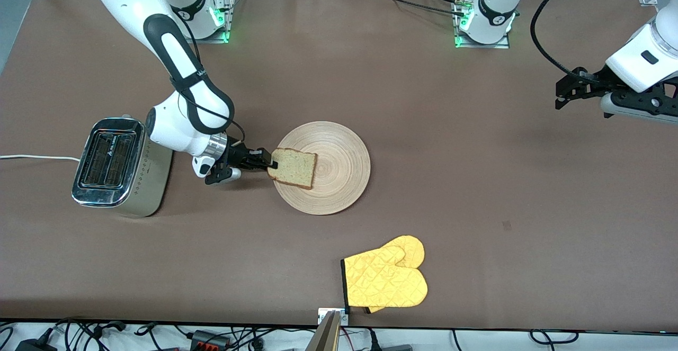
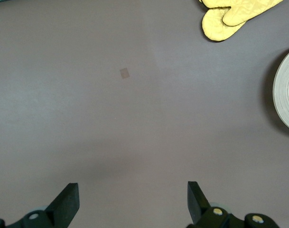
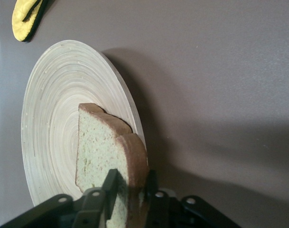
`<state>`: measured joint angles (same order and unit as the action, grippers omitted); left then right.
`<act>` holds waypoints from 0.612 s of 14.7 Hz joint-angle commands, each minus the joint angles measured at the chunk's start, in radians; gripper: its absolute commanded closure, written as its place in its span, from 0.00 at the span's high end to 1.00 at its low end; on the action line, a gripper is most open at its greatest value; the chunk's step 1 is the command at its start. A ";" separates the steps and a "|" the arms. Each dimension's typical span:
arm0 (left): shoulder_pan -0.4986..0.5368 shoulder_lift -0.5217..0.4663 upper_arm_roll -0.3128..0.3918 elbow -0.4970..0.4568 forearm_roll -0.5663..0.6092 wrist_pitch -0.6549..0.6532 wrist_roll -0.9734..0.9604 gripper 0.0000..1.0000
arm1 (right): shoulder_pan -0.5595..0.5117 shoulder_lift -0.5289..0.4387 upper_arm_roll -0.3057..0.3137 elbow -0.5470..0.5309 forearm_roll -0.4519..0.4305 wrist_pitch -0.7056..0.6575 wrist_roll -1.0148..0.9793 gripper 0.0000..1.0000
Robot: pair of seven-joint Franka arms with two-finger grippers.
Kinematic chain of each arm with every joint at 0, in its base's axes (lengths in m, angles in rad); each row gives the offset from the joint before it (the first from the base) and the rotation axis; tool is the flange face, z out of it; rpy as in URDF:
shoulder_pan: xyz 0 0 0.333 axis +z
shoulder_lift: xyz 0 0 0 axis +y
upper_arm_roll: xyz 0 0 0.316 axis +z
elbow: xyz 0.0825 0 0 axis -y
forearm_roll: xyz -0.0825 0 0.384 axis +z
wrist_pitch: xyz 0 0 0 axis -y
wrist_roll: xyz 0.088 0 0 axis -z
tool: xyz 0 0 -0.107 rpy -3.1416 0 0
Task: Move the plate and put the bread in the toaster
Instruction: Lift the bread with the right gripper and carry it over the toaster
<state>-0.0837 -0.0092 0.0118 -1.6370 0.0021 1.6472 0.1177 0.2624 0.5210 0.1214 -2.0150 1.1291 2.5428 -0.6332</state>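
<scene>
Meanwhile, the right gripper (image 1: 267, 164) pinches one crust edge of the bread (image 1: 293, 168), its fingers (image 3: 108, 190) on either face of the slice, which sits on the plate (image 1: 339, 144) at the rim toward the toaster (image 1: 114, 168). Reaching in sideways, the arm has the slice extending away from it over the plate (the toaster stands at the right arm's end, slots running parallel to the slice's gripped edge). Waiting over bare table, the left gripper (image 2: 132, 202) hangs with jaws spread.
</scene>
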 commanded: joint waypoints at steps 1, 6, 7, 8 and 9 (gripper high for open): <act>-0.005 0.017 -0.001 0.034 0.016 -0.018 -0.009 1.00 | -0.002 0.014 0.004 0.021 0.020 -0.006 0.001 0.20; -0.004 0.017 -0.001 0.034 0.016 -0.018 -0.009 1.00 | -0.021 -0.012 -0.006 0.051 0.018 -0.004 0.050 0.00; -0.004 0.017 -0.001 0.034 0.016 -0.018 -0.009 1.00 | -0.037 -0.016 -0.008 0.062 0.015 -0.006 0.065 0.00; -0.004 0.017 -0.001 0.034 0.016 -0.018 -0.009 1.00 | -0.048 -0.027 -0.008 0.070 0.009 -0.007 0.067 0.00; -0.005 0.017 -0.001 0.034 0.016 -0.018 -0.009 1.00 | -0.054 -0.039 -0.012 0.073 0.003 -0.010 0.069 0.00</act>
<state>-0.0837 -0.0061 0.0118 -1.6342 0.0021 1.6472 0.1177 0.2320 0.5104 0.1097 -1.9532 1.1303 2.5440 -0.5819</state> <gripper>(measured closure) 0.000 0.916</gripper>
